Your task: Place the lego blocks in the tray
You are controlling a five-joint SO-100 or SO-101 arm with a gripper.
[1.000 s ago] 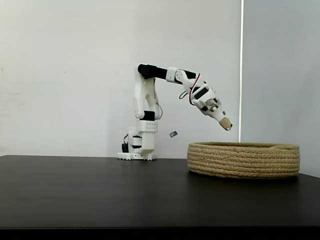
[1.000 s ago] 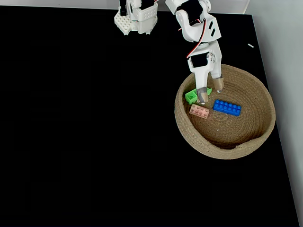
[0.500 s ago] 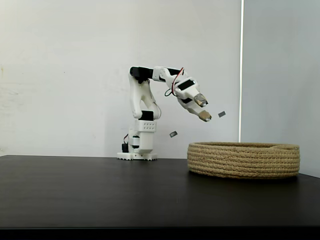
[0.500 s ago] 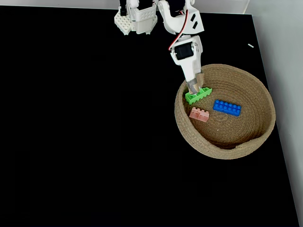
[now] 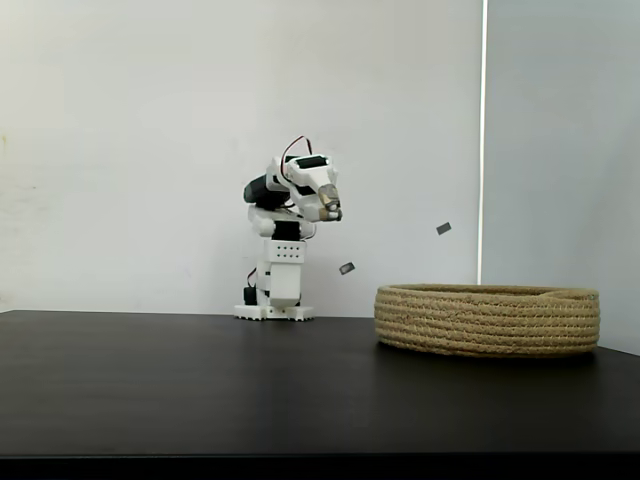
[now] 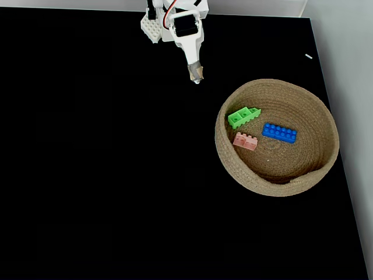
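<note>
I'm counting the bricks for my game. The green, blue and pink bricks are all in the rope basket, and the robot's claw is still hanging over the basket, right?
Not quite. The green brick, blue brick and pink brick do lie in the rope basket. But the overhead fixed view shows the claw pulled back near the robot's base, over the black table, not the basket.

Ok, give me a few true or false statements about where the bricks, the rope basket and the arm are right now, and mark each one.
1. The bright green studded brick lies inside the coiled tan rope basket. True.
2. The blue studded brick sits on the black table outside the basket. False: it lies inside the basket.
3. The gripper is holding the salmon-pink brick. False: that brick lies in the basket, and the gripper is folded back near the arm's base, carrying nothing.
4. The gripper hangs over the basket. False: it is over the bare table, clear of the rim.
5. All three bricks are in the basket. True.
</note>
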